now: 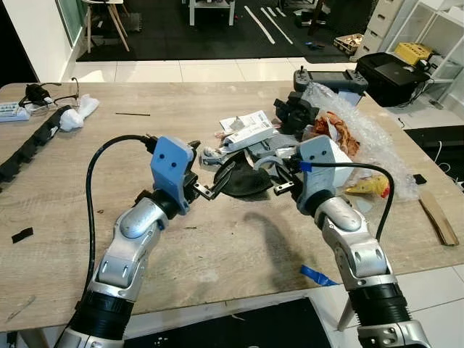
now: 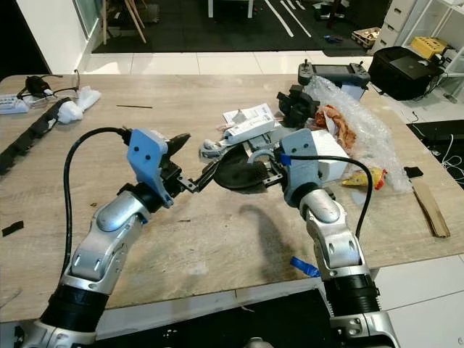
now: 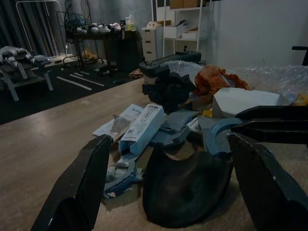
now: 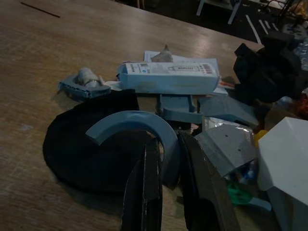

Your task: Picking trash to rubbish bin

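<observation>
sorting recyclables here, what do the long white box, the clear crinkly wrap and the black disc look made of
Long white box: likely thin printed cardboard, matte, with folded edges. Clear crinkly wrap: bubble wrap plastic, glossy and dimpled. Black disc: dull, soft-looking, maybe rubber or fabric; unclear.

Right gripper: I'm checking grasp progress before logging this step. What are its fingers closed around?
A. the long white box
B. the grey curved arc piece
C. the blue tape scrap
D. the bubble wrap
B: in the right wrist view the right gripper has its two black fingers nearly together, pinching the end of the grey curved arc piece over the black disc; the long white box lies apart, farther off.
</observation>
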